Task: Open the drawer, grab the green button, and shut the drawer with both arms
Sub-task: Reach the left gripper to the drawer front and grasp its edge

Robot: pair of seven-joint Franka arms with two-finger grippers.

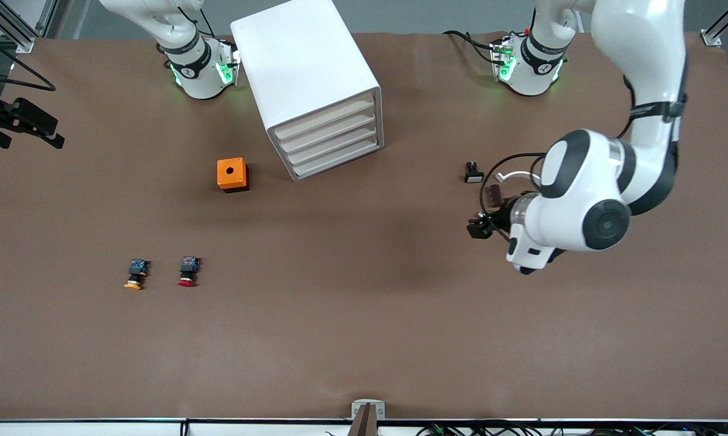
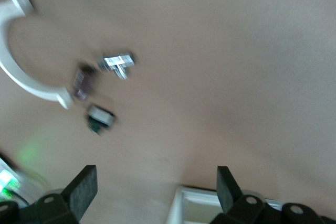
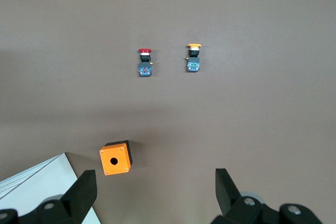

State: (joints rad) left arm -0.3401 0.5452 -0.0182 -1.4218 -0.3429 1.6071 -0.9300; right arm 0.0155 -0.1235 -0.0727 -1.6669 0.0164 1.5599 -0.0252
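Fingers spread wide on both: left gripper (image 2: pixel 152 190) over bare table (image 1: pixel 364 339), empty; right gripper (image 3: pixel 155 192), empty, above bare table too.

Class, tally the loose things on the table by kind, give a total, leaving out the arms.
Push buttons: 2, red-capped and yellow-capped
Orange box: 1
White drawer cabinet: 1
Small parts: 3
White curved piece: 1
Total: 8
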